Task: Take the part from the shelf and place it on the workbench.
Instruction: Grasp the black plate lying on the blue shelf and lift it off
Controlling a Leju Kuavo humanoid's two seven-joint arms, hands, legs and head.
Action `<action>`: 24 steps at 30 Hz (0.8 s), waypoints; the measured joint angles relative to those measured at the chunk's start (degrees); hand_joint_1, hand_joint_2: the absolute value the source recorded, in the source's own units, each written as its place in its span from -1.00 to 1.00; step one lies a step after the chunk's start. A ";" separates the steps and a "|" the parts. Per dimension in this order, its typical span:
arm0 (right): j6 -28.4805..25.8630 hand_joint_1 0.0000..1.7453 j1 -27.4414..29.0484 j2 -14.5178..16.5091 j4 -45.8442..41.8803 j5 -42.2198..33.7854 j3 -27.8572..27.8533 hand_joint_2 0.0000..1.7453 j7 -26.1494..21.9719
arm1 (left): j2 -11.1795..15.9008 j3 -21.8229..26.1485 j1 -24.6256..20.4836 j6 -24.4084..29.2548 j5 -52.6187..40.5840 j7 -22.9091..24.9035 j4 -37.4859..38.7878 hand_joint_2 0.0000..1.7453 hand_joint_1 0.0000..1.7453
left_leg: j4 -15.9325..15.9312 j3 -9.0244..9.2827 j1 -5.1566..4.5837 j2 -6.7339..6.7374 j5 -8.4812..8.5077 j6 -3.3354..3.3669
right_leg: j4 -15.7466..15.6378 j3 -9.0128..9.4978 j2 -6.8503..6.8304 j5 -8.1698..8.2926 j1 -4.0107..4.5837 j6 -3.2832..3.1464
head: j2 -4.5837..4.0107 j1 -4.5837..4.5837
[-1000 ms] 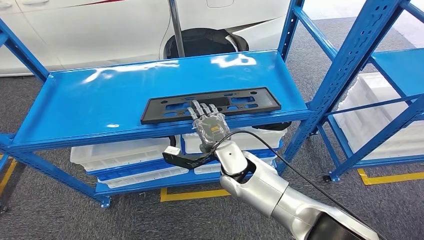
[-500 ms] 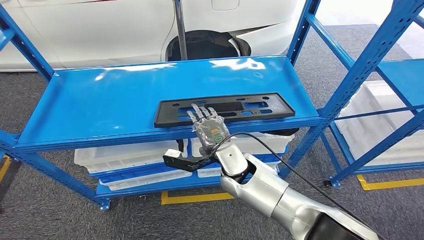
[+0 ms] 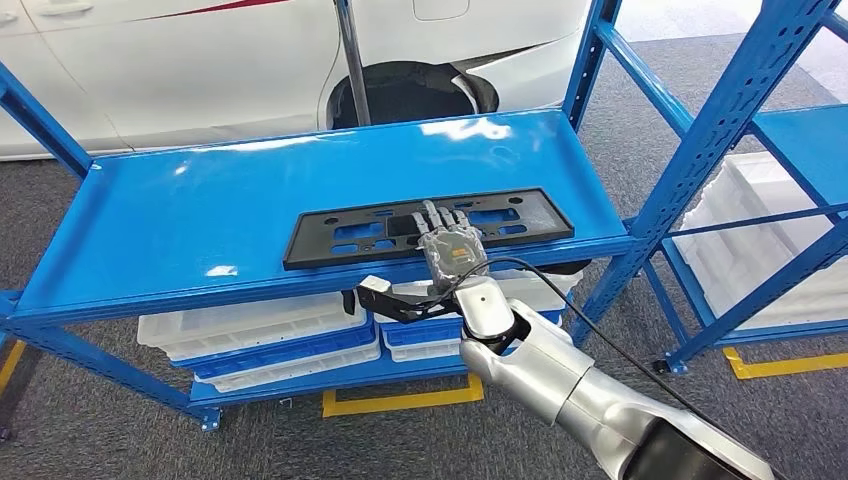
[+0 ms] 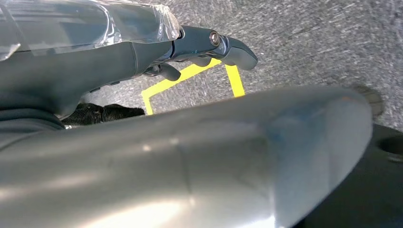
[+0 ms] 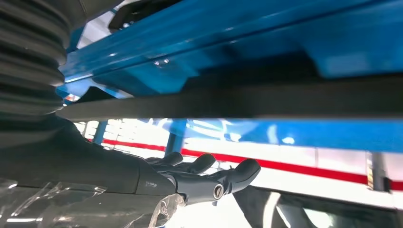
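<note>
On the blue shelf [image 3: 200, 215], the black part [image 3: 340, 238] lies flat near the front edge. My right hand [image 3: 452, 245] rests on it, fingers spread flat, gripping nothing.

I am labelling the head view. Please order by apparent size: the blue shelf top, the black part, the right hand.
1. Blue shelf top
2. Black part
3. Right hand, although it is nearer the camera
</note>
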 joint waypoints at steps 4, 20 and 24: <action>-0.24 -1.00 -0.09 -1.11 0.43 -0.38 -0.97 1.00 0.55 | 0.03 -0.01 0.00 0.00 -0.03 0.38 0.00 -1.00 -1.00 | -14.22 5.66 0.23 0.04 8.02 0.17 | 0.04 1.08 0.12 -0.83 0.07 0.77 | 0.00 0.00; -0.68 -1.00 0.29 -2.44 0.76 -0.67 -2.17 1.00 0.42 | 0.04 -0.03 -0.05 0.00 -0.42 0.75 0.00 -1.00 -1.00 | -18.24 10.45 -0.50 -0.27 6.52 2.67 | 2.80 -2.29 -0.13 0.75 -0.14 2.70 | 0.00 0.30; -0.89 -1.00 0.32 -2.17 0.71 -0.77 -2.21 1.00 -0.14 | 0.07 -0.03 -0.18 -0.01 -0.29 0.56 0.00 -1.00 -1.00 | -18.05 10.66 -0.57 -0.20 5.69 1.67 | 0.78 -1.29 -0.01 0.63 0.00 1.42 | 0.00 0.27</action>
